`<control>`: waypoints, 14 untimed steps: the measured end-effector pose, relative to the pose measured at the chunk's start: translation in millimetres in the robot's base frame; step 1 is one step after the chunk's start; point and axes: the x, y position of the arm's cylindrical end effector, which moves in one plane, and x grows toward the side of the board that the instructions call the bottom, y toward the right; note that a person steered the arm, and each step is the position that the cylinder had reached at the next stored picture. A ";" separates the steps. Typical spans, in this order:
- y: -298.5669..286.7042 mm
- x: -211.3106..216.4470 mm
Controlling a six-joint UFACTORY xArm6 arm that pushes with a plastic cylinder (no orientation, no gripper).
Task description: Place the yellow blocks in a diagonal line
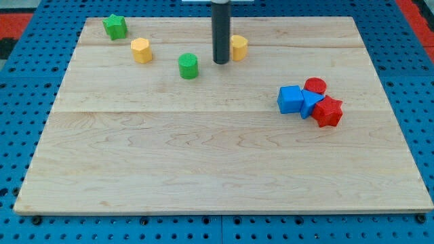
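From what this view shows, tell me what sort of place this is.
Probably a robotics lab bench: a pale wooden board lies on a blue perforated base, small coloured blocks are scattered on it, and my tip sits beside the yellow block.

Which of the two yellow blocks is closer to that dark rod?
The yellow block at the view's right, right beside my tip. The other yellow block sits far off leftward, near the green star.

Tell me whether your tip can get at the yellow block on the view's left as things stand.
Probably yes. My tip sits beside the right yellow block; the green cylinder lies slightly below the straight path to the left yellow block.
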 end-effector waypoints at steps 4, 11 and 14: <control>40.3 -74.5; 6.7 -72.1; 49.6 -58.5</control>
